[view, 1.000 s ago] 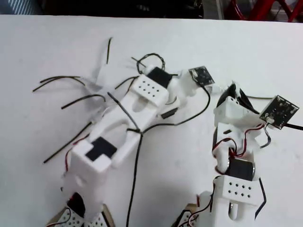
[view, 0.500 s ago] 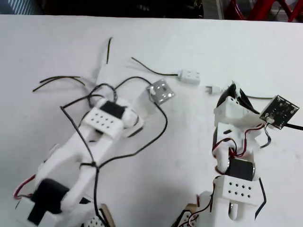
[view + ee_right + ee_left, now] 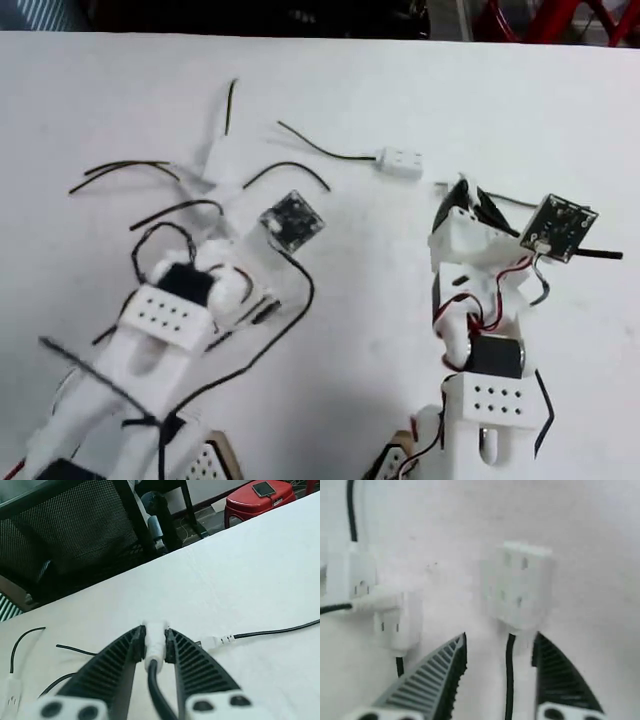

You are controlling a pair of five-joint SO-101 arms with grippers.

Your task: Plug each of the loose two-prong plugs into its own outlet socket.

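White plug (image 3: 154,639) pinched btwn right fingers (image 3: 117,662); left fingers (image 3: 437,672) spread wide near outlet socket (image 3: 520,582).

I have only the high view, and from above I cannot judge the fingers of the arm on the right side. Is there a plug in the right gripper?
Observer: Yes. The right wrist view shows the right gripper shut on a white plug.
Operator: Does it touch anything else?
Observer: No. A second, loose plug lies on the table beyond its fingertips, apart from them.
Operator: And the left gripper?
Observer: The left gripper is open. A white outlet block sits just ahead of it, and a black cord runs between its fingers.
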